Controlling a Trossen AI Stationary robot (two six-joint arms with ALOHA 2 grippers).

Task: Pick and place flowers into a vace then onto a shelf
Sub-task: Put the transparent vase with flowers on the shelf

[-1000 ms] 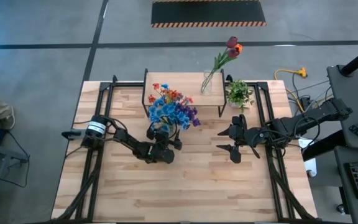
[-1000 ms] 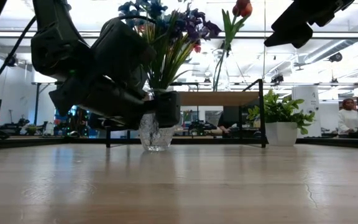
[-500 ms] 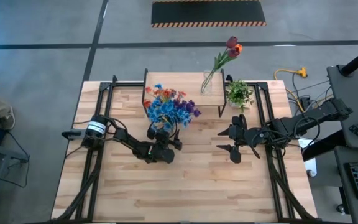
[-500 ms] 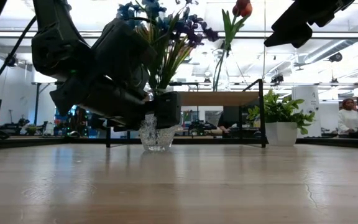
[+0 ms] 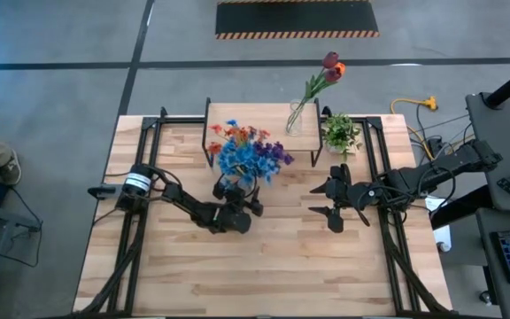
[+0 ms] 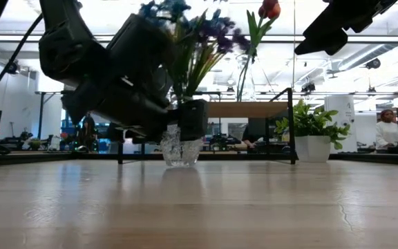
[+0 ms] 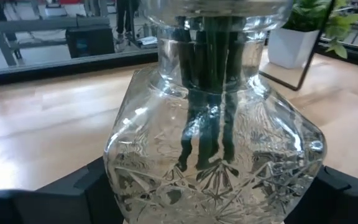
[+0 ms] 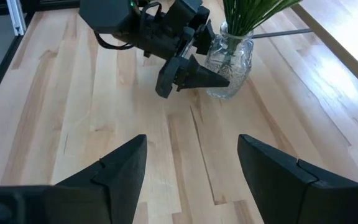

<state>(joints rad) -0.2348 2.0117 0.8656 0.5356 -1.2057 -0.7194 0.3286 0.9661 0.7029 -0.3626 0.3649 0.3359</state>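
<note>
A cut-glass vase (image 7: pixel 213 155) holding a bunch of blue, purple and orange flowers (image 5: pixel 248 151) stands at the table's middle, just in front of the shelf (image 5: pixel 264 113). My left gripper (image 5: pixel 239 197) is shut on it. The same vase (image 8: pixel 230 59) also shows in the right wrist view. A slim glass vase (image 5: pixel 294 120) stands on the shelf's wooden top. It holds a dark red tulip and an orange-red flower (image 5: pixel 331 66). My right gripper (image 5: pixel 328 200) hangs open above the table's right half, with nothing between its fingers. My left gripper pinches the vase's wide lower body (image 7: pixel 135 180) between its two fingers, one finger (image 7: pixel 82 186) on each flank. The fingers come nearly level from the table's near-left side. The vase stands upright with its base (image 8: pixel 225 93) at the tabletop.
A small leafy plant in a white pot (image 5: pixel 340 133) stands at the shelf's right end. The shelf's black legs (image 6: pixel 290 124) rise behind the held vase. Black rails (image 5: pixel 388 204) run along both sides of the table. Bare wood (image 5: pixel 264 275) lies toward the near edge.
The vase has shifted a little toward the table's right between my left gripper's fingers. Its bouquet has swung toward the far edge and stands more upright.
</note>
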